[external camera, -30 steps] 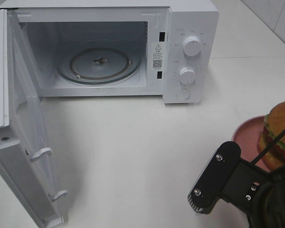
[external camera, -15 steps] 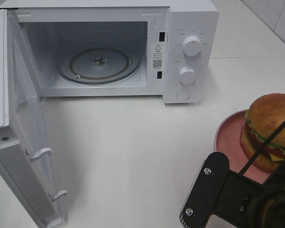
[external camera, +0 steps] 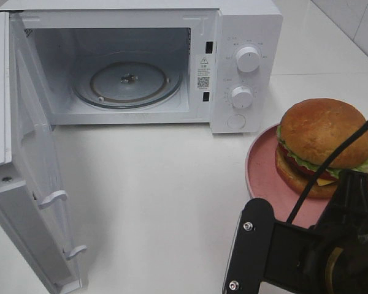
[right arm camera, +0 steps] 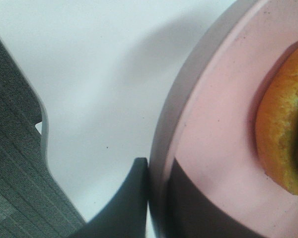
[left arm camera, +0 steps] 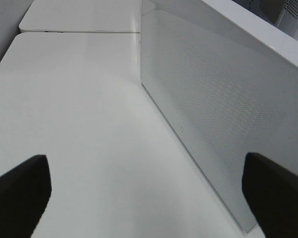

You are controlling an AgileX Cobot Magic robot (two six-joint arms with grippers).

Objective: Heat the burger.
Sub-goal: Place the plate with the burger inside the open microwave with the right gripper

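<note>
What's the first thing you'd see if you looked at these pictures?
The big shiny burger grabs the eye, sitting on a pink plate on the right side of the high view. The right end effector pinches that plate's rim. At the back left, the white microwave stands with its door swung wide open and nothing on its glass turntable.

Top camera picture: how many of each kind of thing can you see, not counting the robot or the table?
microwave: 1
burger: 1
plate: 1
Total: 3
</note>
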